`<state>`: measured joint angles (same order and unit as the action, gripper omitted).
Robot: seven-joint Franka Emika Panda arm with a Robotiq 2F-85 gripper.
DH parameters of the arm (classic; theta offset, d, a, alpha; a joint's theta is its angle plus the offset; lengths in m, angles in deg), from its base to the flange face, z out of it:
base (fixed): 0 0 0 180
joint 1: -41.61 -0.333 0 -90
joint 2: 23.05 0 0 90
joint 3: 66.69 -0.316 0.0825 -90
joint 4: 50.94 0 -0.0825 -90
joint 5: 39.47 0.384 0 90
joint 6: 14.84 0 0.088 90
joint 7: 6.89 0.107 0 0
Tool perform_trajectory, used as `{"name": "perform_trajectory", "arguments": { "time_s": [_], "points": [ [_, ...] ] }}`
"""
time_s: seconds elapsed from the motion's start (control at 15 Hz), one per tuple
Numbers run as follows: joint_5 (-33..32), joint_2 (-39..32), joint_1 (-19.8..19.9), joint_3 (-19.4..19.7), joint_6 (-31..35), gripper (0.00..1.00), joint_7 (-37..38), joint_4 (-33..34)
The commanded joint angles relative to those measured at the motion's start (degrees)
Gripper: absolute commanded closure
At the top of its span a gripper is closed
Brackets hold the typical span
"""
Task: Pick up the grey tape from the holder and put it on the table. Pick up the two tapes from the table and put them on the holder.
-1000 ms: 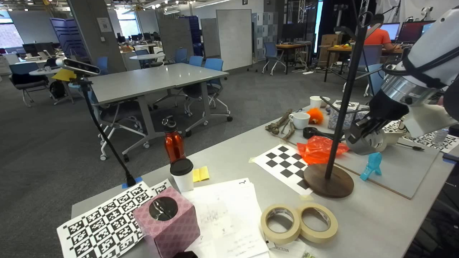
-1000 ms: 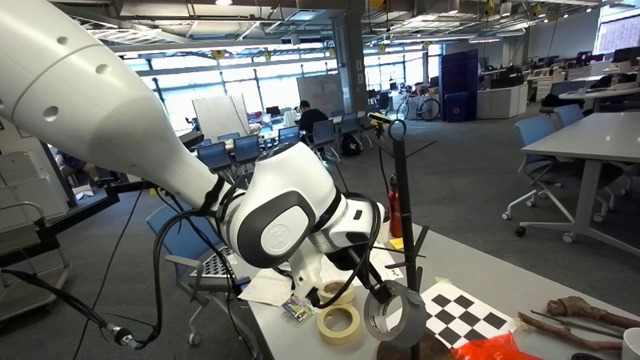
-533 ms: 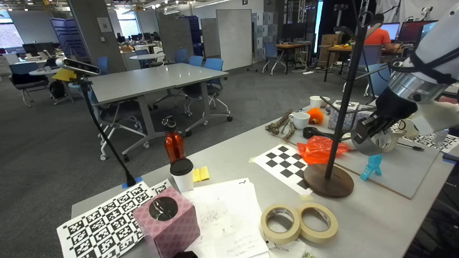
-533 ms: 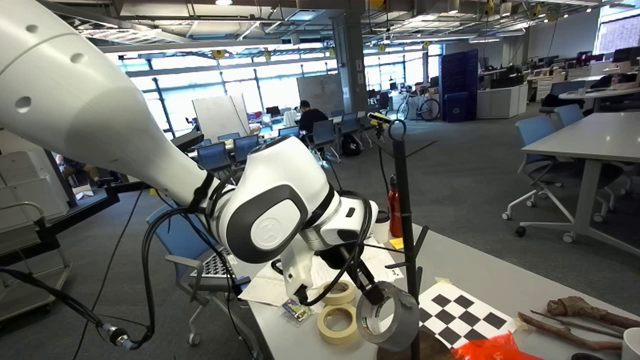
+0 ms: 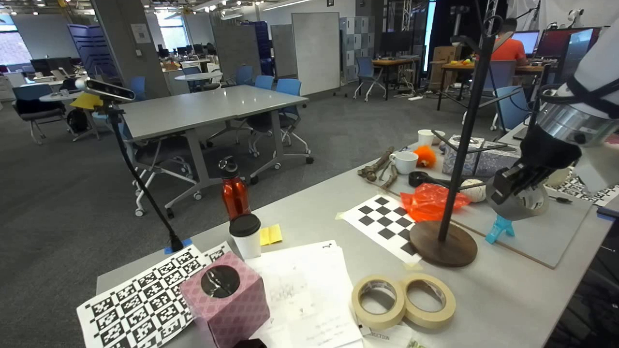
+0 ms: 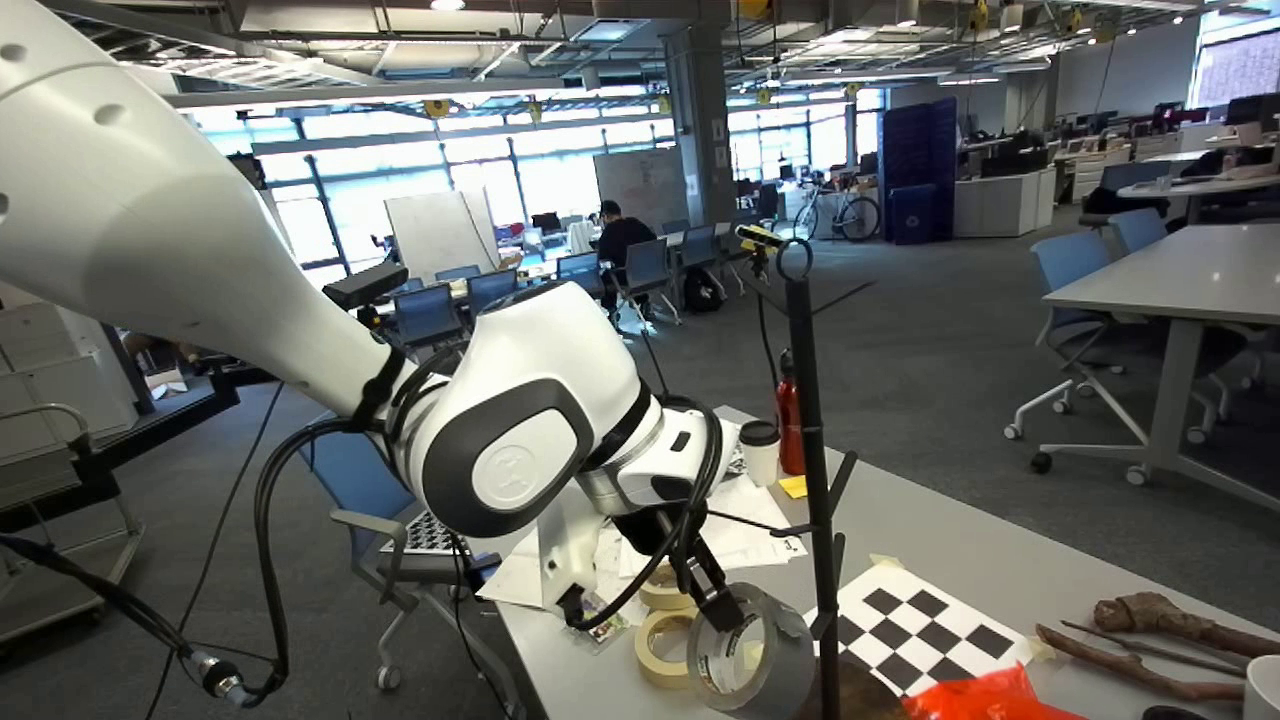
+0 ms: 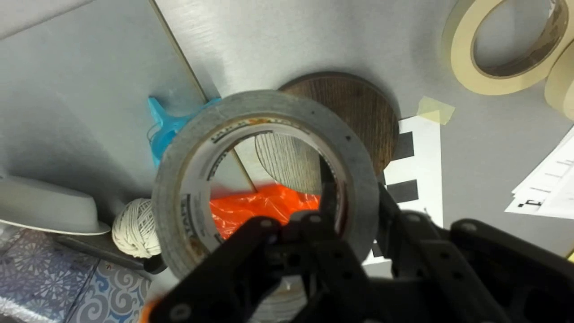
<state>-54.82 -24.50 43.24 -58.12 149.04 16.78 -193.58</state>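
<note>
Wrist view, centre: we find the gripper [image 7: 356,198] clenched on the grey tape [image 7: 358,157]. In an exterior view, the holder [image 5: 464,145] stands right of centre, the two tapes [image 5: 403,302] lower right.

Both exterior views face across the table [image 5: 503,295], sharing the holder [image 5: 464,142]; the wrist view looks closely down.

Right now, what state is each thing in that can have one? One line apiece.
Holder: standing upright on the table
Grey tape: held in the air, off the holder
Gripper: shut on the grey tape
Cream rolls: both flat, side by side
Paper cup: upright, lidded
Bottle: upright, capped
Near mug: upright
Pink box: upright, opening on top
Orange plastic: crumpled
String: wound into a ball
Blue clip: partly hidden; open or shut unclear
</note>
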Motion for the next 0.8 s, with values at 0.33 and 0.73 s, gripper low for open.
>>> {"name": "perform_trajectory", "arguments": {
  "time_s": [0.33,0.73],
  "points": [
    [0.5,2.5,0.8,-2.0,-4.3,0.94,1.6,-3.3],
    [4.0,-0.5,0.5,-2.8,-6.0,0.94,-2.2,-2.7]
  ]
}}
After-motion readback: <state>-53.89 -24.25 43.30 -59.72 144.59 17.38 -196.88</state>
